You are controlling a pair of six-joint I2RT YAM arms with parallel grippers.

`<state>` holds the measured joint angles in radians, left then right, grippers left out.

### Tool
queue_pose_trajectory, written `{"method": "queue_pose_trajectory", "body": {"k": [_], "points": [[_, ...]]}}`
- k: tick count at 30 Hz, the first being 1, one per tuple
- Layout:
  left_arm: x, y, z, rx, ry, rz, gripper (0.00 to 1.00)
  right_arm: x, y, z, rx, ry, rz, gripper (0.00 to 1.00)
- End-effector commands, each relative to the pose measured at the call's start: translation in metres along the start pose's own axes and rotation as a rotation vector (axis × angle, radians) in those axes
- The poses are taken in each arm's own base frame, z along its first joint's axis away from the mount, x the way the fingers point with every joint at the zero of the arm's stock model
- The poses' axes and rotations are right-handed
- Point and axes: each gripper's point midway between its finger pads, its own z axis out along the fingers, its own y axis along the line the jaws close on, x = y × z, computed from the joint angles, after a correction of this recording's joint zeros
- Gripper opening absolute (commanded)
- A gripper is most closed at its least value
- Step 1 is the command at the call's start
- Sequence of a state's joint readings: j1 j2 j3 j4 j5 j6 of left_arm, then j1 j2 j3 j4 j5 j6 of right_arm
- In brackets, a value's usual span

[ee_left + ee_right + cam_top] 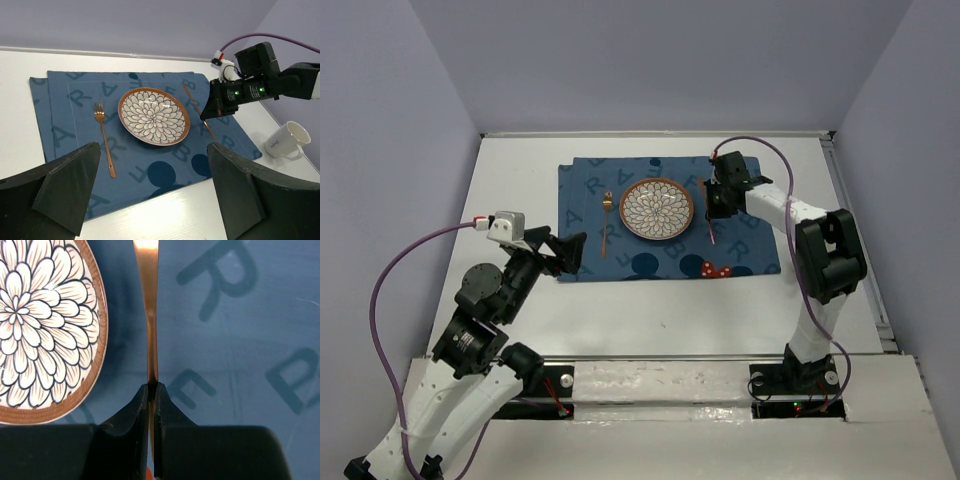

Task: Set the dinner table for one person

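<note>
Right end effector (152,387): is pinching the copper utensil (148,290) at its thin neck, jaws closed on it.
Left end effector (575,253): is hovering spread wide, holding nothing.
Utensil: is pointing along the placemat (240,340), just right of the plate (40,330).
Handling: probably light, stiff and slippery, so a mid-handle hold is looking safest.
Surface (650,310): is carrying the placemat toward its far side.

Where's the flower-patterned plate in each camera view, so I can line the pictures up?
Top external: the plate sits near the middle, slightly above centre.
Left wrist: the plate is at the centre of the picture.
Right wrist: the plate is cut off by the left edge, in the upper part.
Shared landmark: the blue lettered placemat lies under it, and the copper utensil lies just to its right in every view.
</note>
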<state>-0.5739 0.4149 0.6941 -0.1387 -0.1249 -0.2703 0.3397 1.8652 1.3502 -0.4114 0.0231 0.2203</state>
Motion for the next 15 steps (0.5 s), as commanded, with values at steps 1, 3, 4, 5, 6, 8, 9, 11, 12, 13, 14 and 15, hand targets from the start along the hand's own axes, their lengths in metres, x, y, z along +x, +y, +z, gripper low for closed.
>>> {"method": "queue_pose_trajectory", "body": {"k": [1, 3, 4, 5, 6, 8, 9, 11, 12, 13, 14, 15], "points": [[-0.013, -0.001, 0.004, 0.002, -0.046, 0.010, 0.99, -0.045, 0.016, -0.004, -0.108, -0.086, -0.048, 0.00], [-0.013, 0.000, 0.004, -0.001, -0.049, 0.012, 0.99, -0.041, 0.017, 0.005, -0.108, -0.064, -0.034, 0.00], [-0.013, 0.000, 0.005, -0.003, -0.048, 0.010, 0.99, -0.039, 0.016, 0.007, -0.102, -0.055, -0.025, 0.00], [-0.013, 0.000, 0.005, -0.001, -0.047, 0.012, 0.99, -0.036, 0.015, 0.011, -0.096, -0.047, -0.011, 0.00], [-0.013, 0.000, 0.005, 0.000, -0.047, 0.012, 0.99, -0.033, 0.015, 0.014, -0.094, -0.037, -0.002, 0.00], [-0.012, 0.000, 0.006, -0.003, -0.043, 0.013, 0.99, -0.025, 0.012, 0.020, -0.081, -0.016, 0.016, 0.00], [-0.012, 0.000, 0.005, -0.002, -0.045, 0.012, 0.99, -0.021, 0.011, 0.023, -0.075, -0.004, 0.030, 0.00], [-0.011, 0.000, 0.006, -0.003, -0.042, 0.011, 0.99, -0.012, 0.009, 0.028, -0.062, 0.018, 0.049, 0.00], [-0.011, 0.000, 0.006, -0.004, -0.039, 0.012, 0.99, -0.011, 0.008, 0.029, -0.058, 0.021, 0.055, 0.00], [-0.011, 0.000, 0.006, -0.003, -0.042, 0.011, 0.99, -0.010, 0.007, 0.029, -0.053, 0.022, 0.060, 0.00], [-0.011, 0.000, 0.006, -0.004, -0.040, 0.012, 0.99, -0.009, 0.007, 0.029, -0.049, 0.023, 0.065, 0.00], [-0.011, 0.001, 0.006, -0.005, -0.041, 0.010, 0.99, -0.008, 0.005, 0.029, -0.041, 0.026, 0.077, 0.00]]}}
